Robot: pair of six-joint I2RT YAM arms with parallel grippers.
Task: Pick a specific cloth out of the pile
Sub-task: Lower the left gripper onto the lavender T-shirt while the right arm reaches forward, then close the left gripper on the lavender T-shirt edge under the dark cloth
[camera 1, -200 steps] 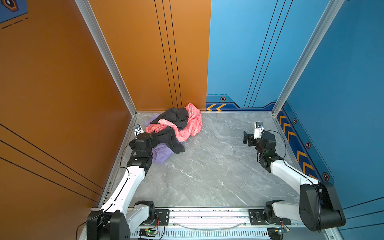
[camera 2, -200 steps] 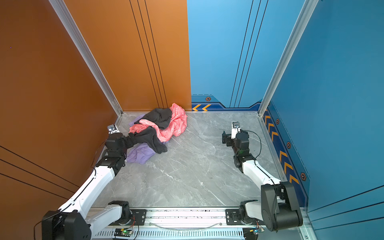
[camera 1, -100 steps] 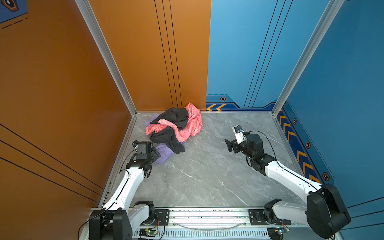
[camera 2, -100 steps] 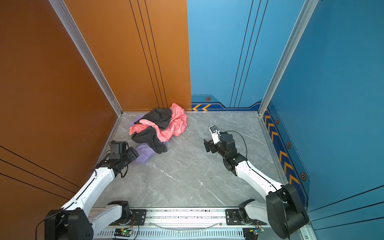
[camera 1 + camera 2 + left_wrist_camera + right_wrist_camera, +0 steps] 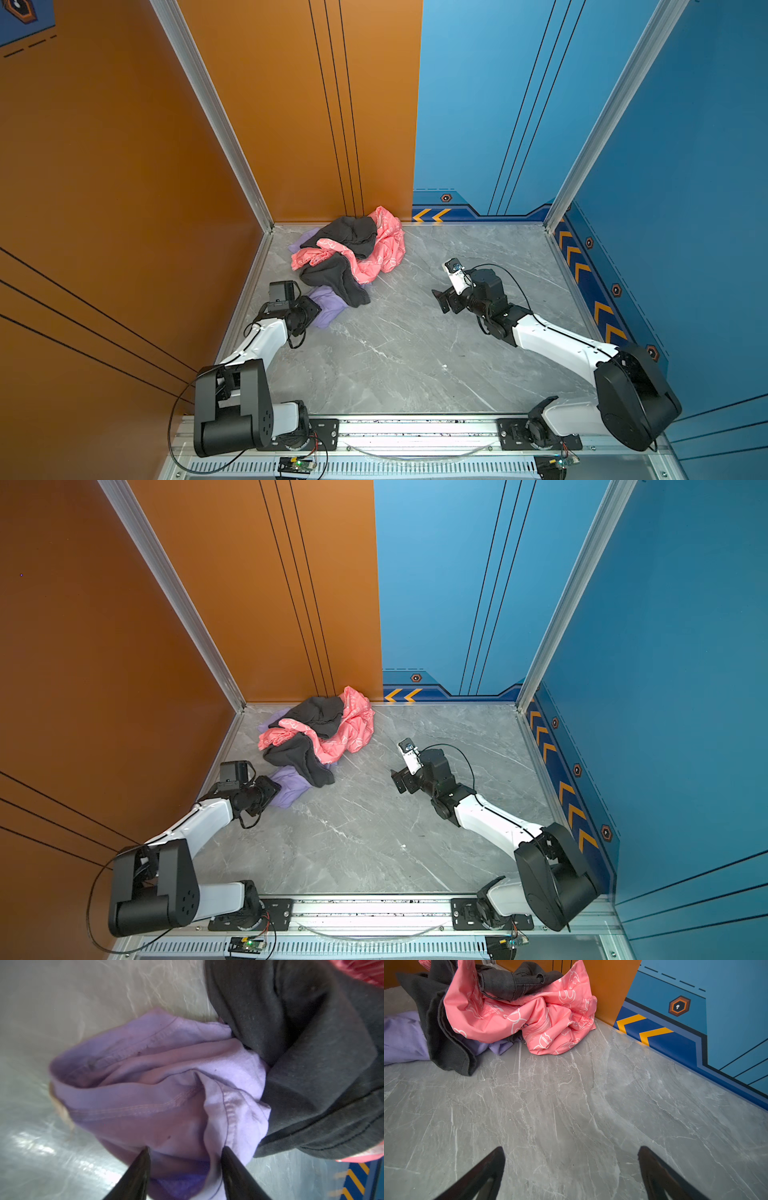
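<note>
The left tool [image 5: 185, 1154] sits at the near-left edge of the pile [image 5: 349, 253], its two dark fingers [image 5: 138, 1167] part-way apart with a fold of the lavender cloth [image 5: 158, 1093] between their tips; the fabric lies in the gap, but whether the jaws already pinch it cannot be told from the wrist view. The right tool [image 5: 571, 1159] hangs over the bare grey worktop [image 5: 571, 1115] with its jaws spread wide and nothing between them, well to the right of the heap. The cloth shows as a lavender lobe at the near-left of the pile in both top views [image 5: 328, 305] [image 5: 289, 785], with a smaller lavender patch at the far-left side, so most of it probably runs beneath the others. The dark grey garment [image 5: 311, 1053] drapes directly over the cloth's far portion, and the coral-pink garment [image 5: 519, 1014] lies over and beside the grey one toward the far wall. To perform the grasp well, the fingers should close on the doubled hem fold, taking several layers for a firm hold, and should stay clear of the grey edge just beside the right-hand finger in the wrist view. Extraction is then best made as a low, slow pull toward the near-left, away from the overlying weight, so that the grey and pink garments slide off instead of travelling with it. The free right tool could pin the grey garment should it begin to drag.
</note>
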